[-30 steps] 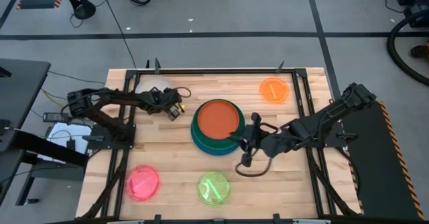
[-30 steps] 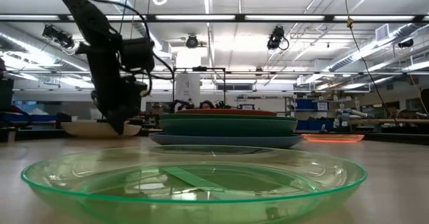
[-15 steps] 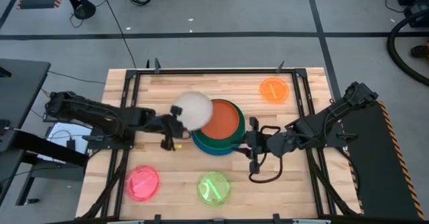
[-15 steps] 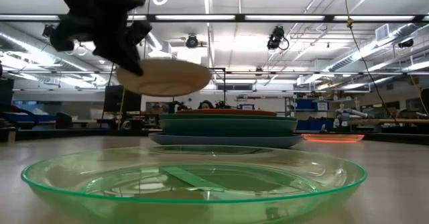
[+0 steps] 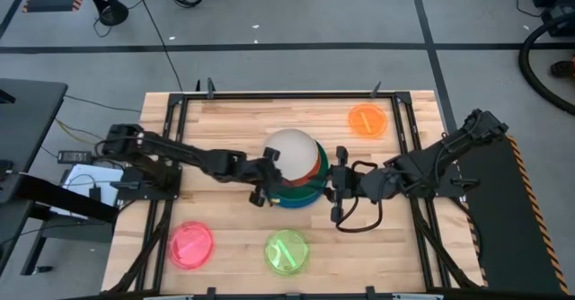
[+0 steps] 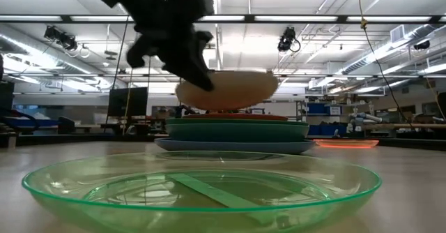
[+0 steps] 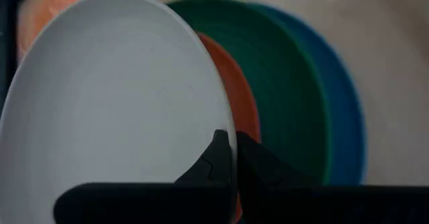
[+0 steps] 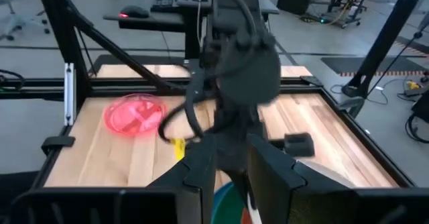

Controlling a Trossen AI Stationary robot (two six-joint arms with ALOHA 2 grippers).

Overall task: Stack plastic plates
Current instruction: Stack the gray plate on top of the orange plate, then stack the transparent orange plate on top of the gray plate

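The left gripper (image 5: 267,176) pinches the cream plate (image 5: 293,149) by its rim, holding it just above the stack (image 5: 310,190) at mid-worktop. It looks light, stiff and slick (edge grip suits it). The right gripper (image 5: 340,185) sits beside the stack, fingers parted.

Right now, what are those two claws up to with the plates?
Left claw shut on cream plate, holding it above the stack. Right claw at the stack's edge. Nothing in the way.

Matt cream plate (image 5: 292,147); clear glossy lime plate (image 6: 202,184); wood table (image 5: 225,237).
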